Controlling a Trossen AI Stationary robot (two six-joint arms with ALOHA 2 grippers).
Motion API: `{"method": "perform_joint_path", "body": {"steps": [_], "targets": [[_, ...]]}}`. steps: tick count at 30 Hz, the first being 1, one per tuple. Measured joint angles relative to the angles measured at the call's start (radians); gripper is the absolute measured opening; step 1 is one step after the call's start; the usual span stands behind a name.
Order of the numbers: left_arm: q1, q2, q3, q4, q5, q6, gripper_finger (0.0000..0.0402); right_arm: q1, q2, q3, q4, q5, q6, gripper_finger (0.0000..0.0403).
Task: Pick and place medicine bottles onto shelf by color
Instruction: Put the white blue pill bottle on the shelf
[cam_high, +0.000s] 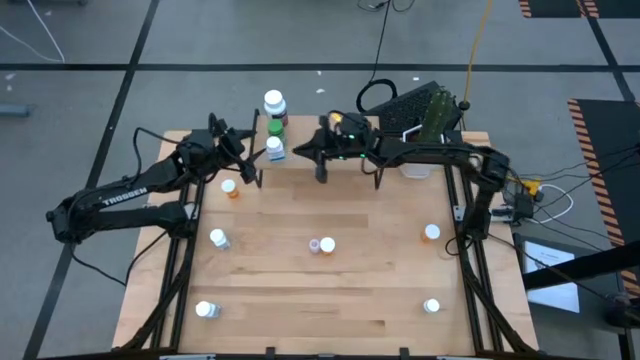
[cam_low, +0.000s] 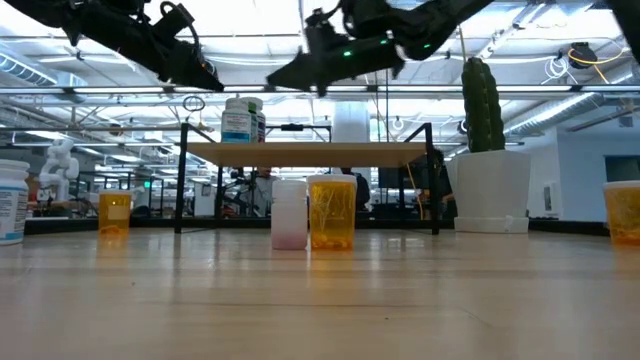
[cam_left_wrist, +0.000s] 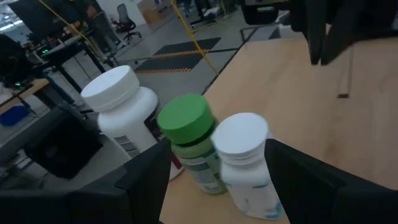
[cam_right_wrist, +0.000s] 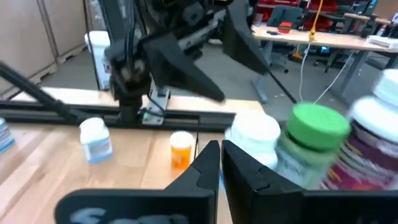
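Three medicine bottles stand upright in a row at the left end of the shelf (cam_high: 330, 175): a big white-capped one (cam_high: 274, 101), a green-capped one (cam_high: 275, 127) and a white one with a blue label (cam_high: 275, 148). My left gripper (cam_high: 257, 152) is open. In the left wrist view its fingers (cam_left_wrist: 149, 180) stand on either side of the white blue-label bottle (cam_left_wrist: 244, 149); I see no touch. My right gripper (cam_high: 299, 152) hovers just right of the same bottles, shut and empty; it also shows in the right wrist view (cam_right_wrist: 221, 152). Both hang above the shelf in the low view (cam_low: 310, 152).
Loose bottles stand on the table: orange ones (cam_high: 231, 188) (cam_high: 431, 233), white ones (cam_high: 218, 238) (cam_high: 206, 310) (cam_high: 431, 306), and a pair at the middle (cam_high: 320, 245). A white pot with a cactus (cam_high: 432, 125) stands at the far right, beside the shelf.
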Motion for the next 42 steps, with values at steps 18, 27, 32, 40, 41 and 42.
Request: {"method": "perform_joint_path", "body": {"steps": [18, 27, 32, 40, 41, 42], "targets": [[-0.407, 0.148, 0.0, 0.292, 0.22, -0.125, 0.0224, 0.2, -0.538, -0.691, 0.062, 0.005, 0.021, 0.0013], [-0.697, 0.348, 0.058, 0.19, 0.069, -0.197, 0.021, 0.3, -0.621, -0.903, 0.245, 0.006, 0.052, 0.003], [-0.861, 0.327, 0.181, -0.343, -0.212, -0.418, 0.0209, 0.327, -0.615, -0.933, 0.269, 0.008, 0.004, 0.0064], [-0.939, 0.329, 0.433, -1.066, -0.232, -0.851, 0.0209, 0.35, -0.597, -0.954, 0.34, 0.061, -0.008, 0.0127], [-0.94, 0.329, 0.447, -1.117, -0.207, -0.856, 0.0209, 0.351, -0.597, -0.954, 0.343, 0.061, -0.008, 0.0134], [-0.941, 0.329, 0.456, -1.155, -0.192, -0.859, 0.0209, 0.351, -0.597, -0.954, 0.343, 0.061, -0.009, 0.014]]}}
